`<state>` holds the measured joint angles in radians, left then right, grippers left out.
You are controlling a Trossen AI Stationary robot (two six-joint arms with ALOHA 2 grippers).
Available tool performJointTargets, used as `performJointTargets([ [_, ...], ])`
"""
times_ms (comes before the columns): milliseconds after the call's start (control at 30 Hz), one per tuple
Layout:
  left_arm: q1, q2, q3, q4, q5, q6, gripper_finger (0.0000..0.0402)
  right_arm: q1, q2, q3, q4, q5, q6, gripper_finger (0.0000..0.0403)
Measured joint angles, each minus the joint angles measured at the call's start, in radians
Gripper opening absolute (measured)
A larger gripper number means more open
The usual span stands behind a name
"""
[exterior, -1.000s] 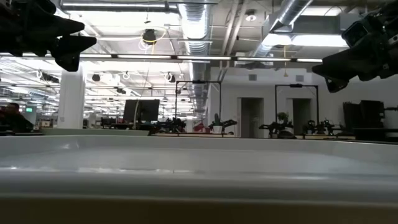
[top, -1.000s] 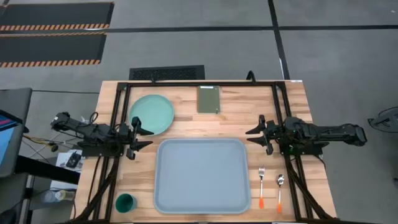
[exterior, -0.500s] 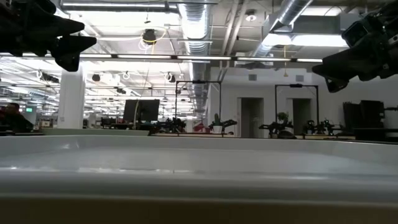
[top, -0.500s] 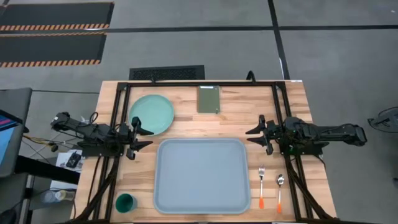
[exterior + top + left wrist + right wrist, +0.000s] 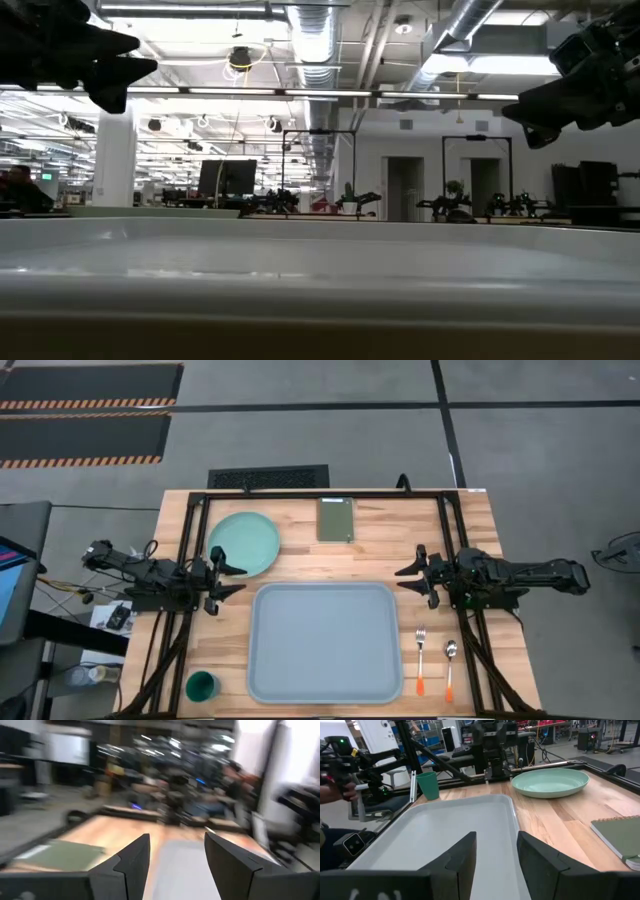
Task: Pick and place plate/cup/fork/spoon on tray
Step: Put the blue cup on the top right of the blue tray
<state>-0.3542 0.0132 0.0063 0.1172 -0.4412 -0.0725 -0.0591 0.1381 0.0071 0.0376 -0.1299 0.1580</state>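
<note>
**Both arms hover at the tabletop's sides, all tableware off the tray**

Seen from above, the tray (image 5: 324, 642) lies at the centre of the wooden tabletop (image 5: 395, 538), toward 6 o'clock, with nothing on it. The plate (image 5: 243, 543) rests at about 10 o'clock from the tray, near the far left corner of the tabletop. The cup (image 5: 202, 685) stands upright at about 8 o'clock from the tray, just beside its near left corner. The fork (image 5: 421, 659) and the spoon (image 5: 450, 666) lie side by side at about 4 o'clock from the tray, handles pointing to the near edge, the fork closer to the tray and the spoon just beyond it. A small olive-green slab (image 5: 336, 519) lies at 12 o'clock from the tray, near the far edge.

The left gripper (image 5: 228, 577) hangs at the tray's 9 to 10 o'clock, just at the plate's near edge, its jaws apart and holding nothing. The right gripper (image 5: 408, 578) hangs at the tray's 2 o'clock, above bare wood beyond the fork, its jaws likewise apart and empty. In the low view both arms show dark at the upper corners, well above the tray's rim.
</note>
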Motion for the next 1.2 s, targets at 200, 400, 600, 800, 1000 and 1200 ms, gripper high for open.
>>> performJointTargets([
  [200, 0.001, 0.0, 0.0, 0.076, -0.175, -0.068, 0.018, 0.0, 0.0, 0.0, 0.0, 0.0, 0.0, 0.0167],
  [400, 0.0, 0.0, 0.0, 0.075, -0.2, -0.065, 0.018, 0.001, 0.0, 0.0, 0.049, -0.005, 0.048, 0.0169],
  [600, 0.0, 0.0, 0.0, 0.137, -0.282, -0.075, 0.018, -0.001, -0.001, 0.001, 0.227, -0.004, 0.296, 0.0167],
  [800, 0.0, 0.0, 0.0, 0.357, -0.331, -0.115, 0.018, -0.001, -0.001, 0.006, 0.375, -0.003, 0.373, 0.0169],
  [1000, 0.001, 0.0, 0.0, 0.398, -0.381, -0.058, 0.018, -0.001, -0.001, 0.008, 0.419, 0.028, 0.368, 0.0165],
  [1200, 0.0, 0.0, 0.0, 0.409, -0.416, -0.07, 0.018, -0.001, -0.001, 0.009, 0.403, 0.121, 0.365, 0.0165],
])
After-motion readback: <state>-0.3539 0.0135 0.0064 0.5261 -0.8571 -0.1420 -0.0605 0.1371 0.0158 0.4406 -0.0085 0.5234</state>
